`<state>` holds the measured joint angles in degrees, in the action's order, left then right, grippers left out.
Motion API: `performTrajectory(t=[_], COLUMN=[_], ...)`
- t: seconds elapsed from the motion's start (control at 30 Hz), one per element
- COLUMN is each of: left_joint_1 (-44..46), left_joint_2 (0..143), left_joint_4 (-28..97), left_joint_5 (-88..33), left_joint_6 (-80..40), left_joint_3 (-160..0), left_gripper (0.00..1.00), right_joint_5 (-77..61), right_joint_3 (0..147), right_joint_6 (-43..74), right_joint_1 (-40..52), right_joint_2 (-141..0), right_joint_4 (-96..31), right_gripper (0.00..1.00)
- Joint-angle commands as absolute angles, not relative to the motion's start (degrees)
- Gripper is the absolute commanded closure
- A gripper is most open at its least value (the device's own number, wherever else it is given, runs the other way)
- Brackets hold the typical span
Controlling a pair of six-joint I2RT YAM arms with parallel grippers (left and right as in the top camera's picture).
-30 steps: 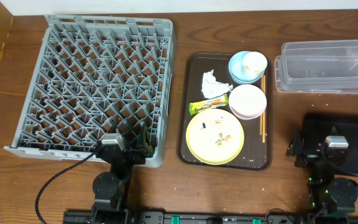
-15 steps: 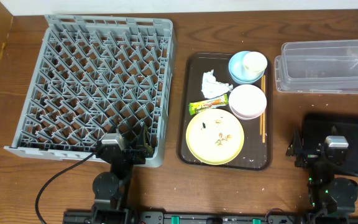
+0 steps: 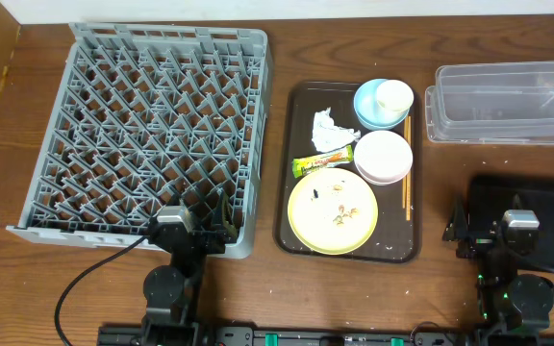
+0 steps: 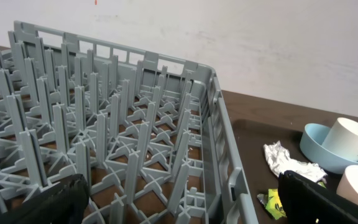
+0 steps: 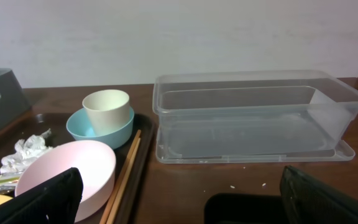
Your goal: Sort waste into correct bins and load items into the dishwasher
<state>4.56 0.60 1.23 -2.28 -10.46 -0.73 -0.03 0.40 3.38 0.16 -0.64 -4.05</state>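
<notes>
One dish rack point(image 3: 162, 135) left | one brown tray point(image 3: 284, 192) centre | one clear tub point(image 3: 503, 106), one black bin point(image 3: 546, 207) right | on tray: one yellow plate point(image 3: 320, 226), white bowl point(image 3: 383, 157), blue bowl point(image 3: 365, 113), one cup point(image 3: 393, 96), seemingly two chopsticks point(image 3: 405, 183), one tissue point(image 3: 330, 130), one wrapper point(image 3: 322, 163), crumbs point(image 3: 344, 213) on plate | left gripper point(image 4: 182, 196), right gripper point(image 5: 179, 199): splayed wide, gripping nothing.

Left claw point(image 3: 214, 229) and right claw point(image 3: 460, 229) both gape wide.

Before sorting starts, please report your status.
Left gripper open, right gripper open, both empty. Tissue, wrapper, plate on brown tray. Rack empty. Nothing in the way.
</notes>
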Motion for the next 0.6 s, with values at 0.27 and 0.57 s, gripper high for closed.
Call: performTrajectory(t=[0.27, 0.57], left_joint_1=[4.36, 4.36], left_joint_2=[0.25, 0.25], left_joint_4=[4.03, 2.44], left_joint_5=[-1.26, -21.98], left_joint_6=[-9.87, -35.33], left_joint_3=[-0.23, -0.27], left_gripper=[0.02, 0.02], right_joint_5=[-0.05, -0.05], right_joint_3=[0.32, 0.32], right_joint_6=[2.70, 2.72], right_joint_1=[-0.32, -0.32], right_joint_2=[-0.64, -0.64], right_joint_4=[-4.32, -4.32], right_gripper=[0.01, 0.01])
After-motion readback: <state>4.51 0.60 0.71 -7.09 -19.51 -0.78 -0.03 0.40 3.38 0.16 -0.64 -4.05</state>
